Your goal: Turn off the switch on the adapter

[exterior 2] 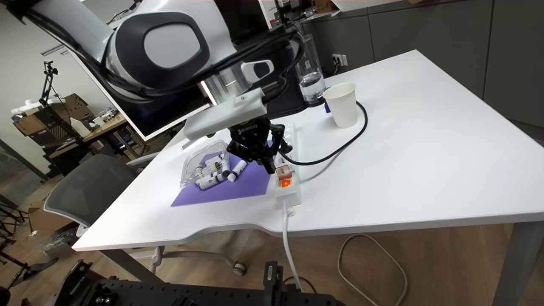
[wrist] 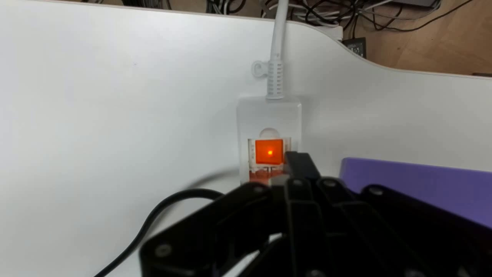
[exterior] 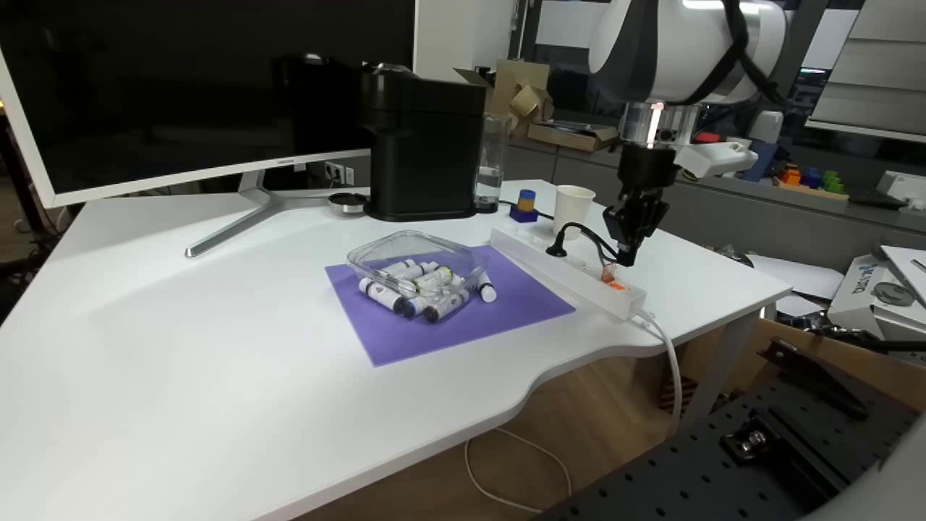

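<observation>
White and smooth, the desk (exterior: 217, 376) carries a big dark monitor (exterior: 202, 79) and a flat purple sheet (exterior: 521, 300). Beside that sheet lies the power strip (exterior: 557, 271), and set into its end by the white cable (wrist: 278, 38) is the switch (wrist: 269, 152), glowing orange, so I take it to be on. The jaws are drawn together with nothing between them, and their fingertips (wrist: 298, 163) hang close by one side of the switch; whether they touch anything I cannot tell.

The strip should be hard, light plastic, easily nudged along so slick a top, though the cable hanging over the edge and the black cord (exterior 2: 316, 162) plugged in may drag. Gripping isn't called for: better to use the joined tips as one blunt finger and push straight down on an end of the switch (which end means off does not show). Expect a stiff, springy rocker with a short click, and a slick face that could let a slanted push skid. Next to it stands what looks like a clear flap (exterior 2: 283, 171), probably thin and brittle, so the press should keep off it. If the strip slips, its long sides offer the firm hold.
</observation>
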You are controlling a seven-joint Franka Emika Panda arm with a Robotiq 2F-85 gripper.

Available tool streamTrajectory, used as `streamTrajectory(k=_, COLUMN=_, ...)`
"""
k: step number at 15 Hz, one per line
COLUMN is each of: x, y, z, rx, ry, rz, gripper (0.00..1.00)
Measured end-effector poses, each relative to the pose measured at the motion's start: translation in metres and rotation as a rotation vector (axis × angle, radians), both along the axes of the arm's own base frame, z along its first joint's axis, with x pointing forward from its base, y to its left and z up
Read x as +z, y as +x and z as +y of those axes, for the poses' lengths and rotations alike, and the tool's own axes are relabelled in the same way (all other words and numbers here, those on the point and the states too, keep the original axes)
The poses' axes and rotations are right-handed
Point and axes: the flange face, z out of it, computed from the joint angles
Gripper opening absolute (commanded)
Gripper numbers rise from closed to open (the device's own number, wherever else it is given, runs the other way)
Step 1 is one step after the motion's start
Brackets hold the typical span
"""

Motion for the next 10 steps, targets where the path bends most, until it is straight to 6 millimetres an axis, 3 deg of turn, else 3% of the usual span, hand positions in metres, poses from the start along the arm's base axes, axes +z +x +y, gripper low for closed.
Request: streamTrajectory(k=10, x=-0.0038, y=0.0060, z=0.0019, rx=0.080, ry=-0.035, rz=-0.005, gripper=0.00)
